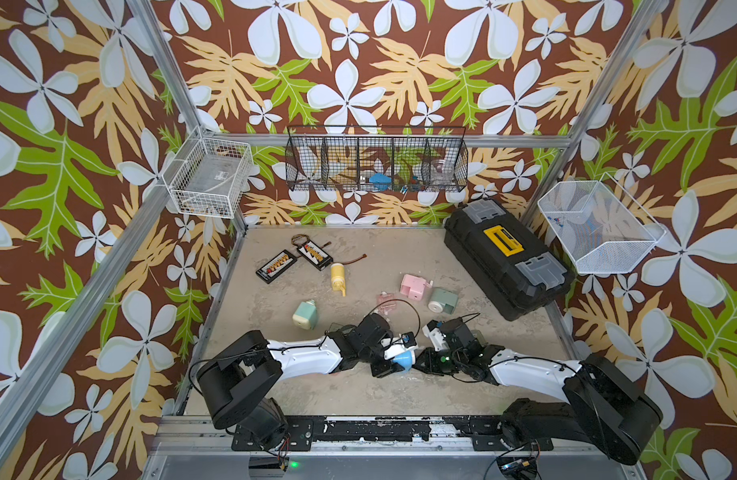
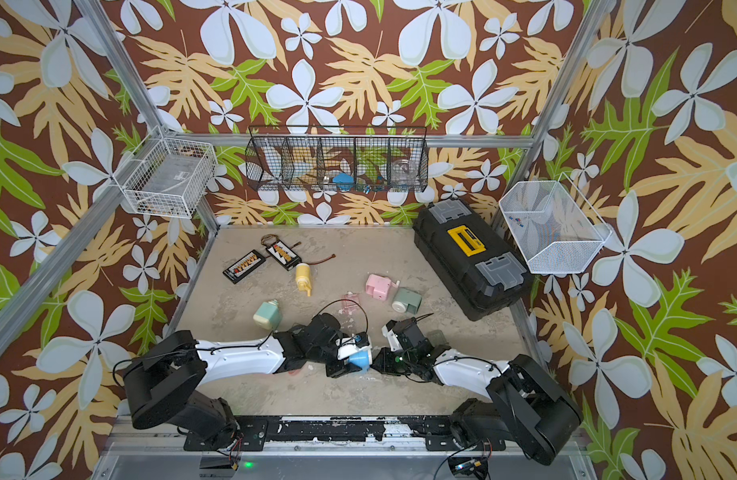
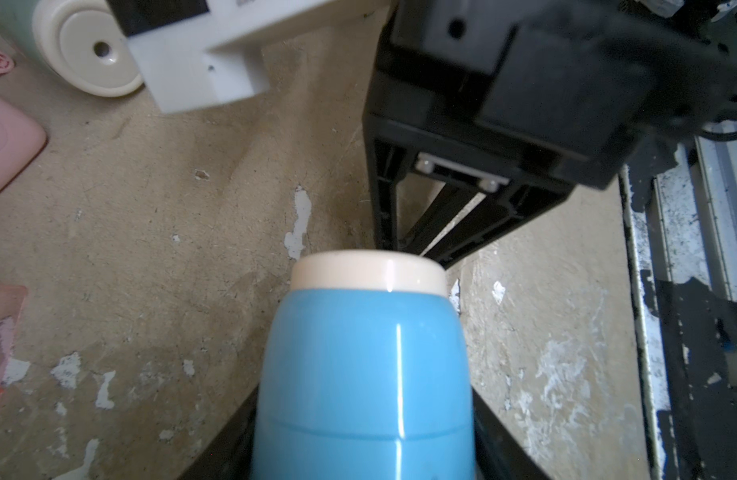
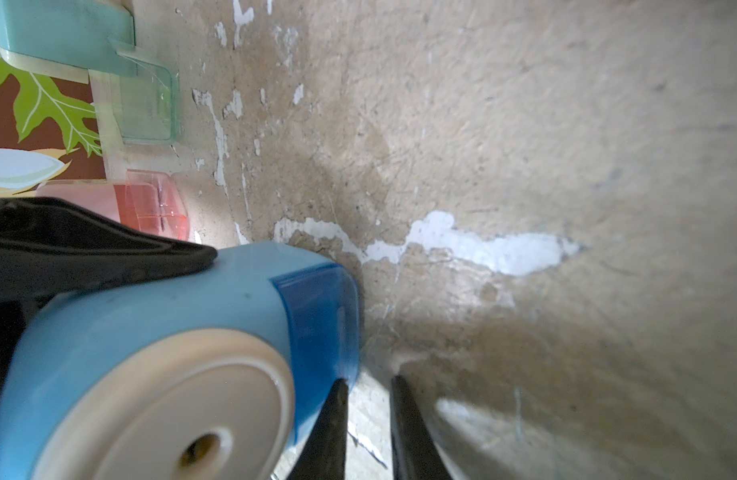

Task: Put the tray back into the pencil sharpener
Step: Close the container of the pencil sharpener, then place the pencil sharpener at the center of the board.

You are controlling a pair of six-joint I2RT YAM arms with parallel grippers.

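sharpener (image 4: 150, 307): smooth blue plastic, rounded, with a round cream face with a hole | tray (image 4: 317, 316): clear darker blue, seated in sharpener's end, near worn chipped beige table (image 4: 525, 124) | left gripper (image 3: 364, 436): clamped on sharpener | right gripper (image 4: 369, 399): narrow gap, empty, one fingertip (image 4: 335, 411) touching tray

The scuffed beige tabletop (image 1: 358, 395) carries a clear pink plastic tray (image 1: 386, 302) beyond the left pincer (image 1: 396, 362), a pink boxy sharpener (image 1: 414, 286) and a sage-green boxy sharpener (image 1: 441, 300) farther off, a mint boxy sharpener (image 1: 304, 316) to its left, and a black plastic toolbox (image 1: 475, 249) far to its right.
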